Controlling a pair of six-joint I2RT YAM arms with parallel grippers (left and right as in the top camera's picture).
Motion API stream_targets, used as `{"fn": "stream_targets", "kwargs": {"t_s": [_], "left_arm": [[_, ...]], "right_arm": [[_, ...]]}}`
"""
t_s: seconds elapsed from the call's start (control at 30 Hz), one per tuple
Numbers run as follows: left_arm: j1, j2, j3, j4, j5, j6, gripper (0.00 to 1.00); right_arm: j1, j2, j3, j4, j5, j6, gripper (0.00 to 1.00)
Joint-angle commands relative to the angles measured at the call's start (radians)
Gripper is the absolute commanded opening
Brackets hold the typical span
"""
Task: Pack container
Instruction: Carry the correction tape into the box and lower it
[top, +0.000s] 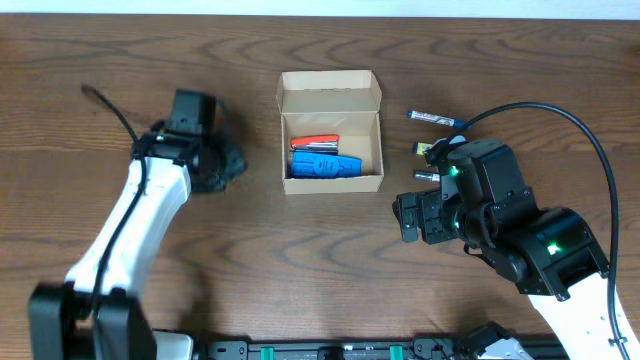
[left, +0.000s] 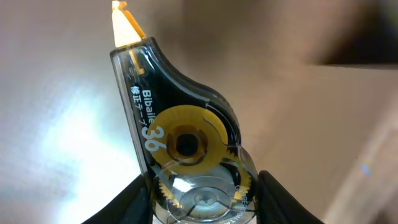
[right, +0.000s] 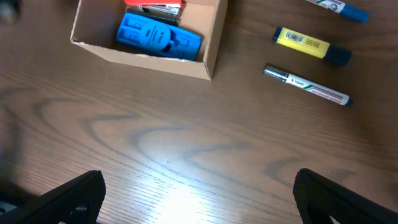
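Left tool (left: 202, 200) grips a correction tape (left: 180, 124), tip pointing away. Right tool (right: 199, 193) hangs wide open over the desk (top: 300, 270), pens (right: 305, 87) nearby. Box (top: 333, 184) sits mid-desk, flap open, blue case (top: 325, 165) and red stapler (top: 317, 142) inside

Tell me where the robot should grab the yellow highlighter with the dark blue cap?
Probably mid-barrel on the yellow highlighter, coming straight down from above. It lies flat on the brown wooden table, so only its top and long sides are free. Pinch across its narrow width, using the gaps beside the silver pen and blue-capped marker.
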Motion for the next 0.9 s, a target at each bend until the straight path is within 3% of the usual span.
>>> {"fn": "stream_targets", "kwargs": {"t_s": [0.0, 0.13, 0.4, 0.57, 0.87], "left_arm": [[-0.072, -0.045, 0.084, -0.007, -0.022, 0.395, 0.06], [-0.170, -0.043, 0.134, 0.006, -0.022, 0.662, 0.05], [-0.330, -0.020, 0.133, 0.068, -0.019, 1.307, 0.06], [-0.404, 0.020, 0.133, 0.077, -0.040, 1.533, 0.06], [-0.415, 0.149, 0.133, 0.177, -0.200, 1.725, 0.05]], "right_arm": [[0.002, 0.001, 0.002, 0.000, 0.000, -0.012, 0.99], [0.002, 0.001, 0.002, 0.000, 0.000, -0.012, 0.99], [0.002, 0.001, 0.002, 0.000, 0.000, -0.012, 0.99], [0.002, 0.001, 0.002, 0.000, 0.000, -0.012, 0.99], [0.002, 0.001, 0.002, 0.000, 0.000, -0.013, 0.99]]}}
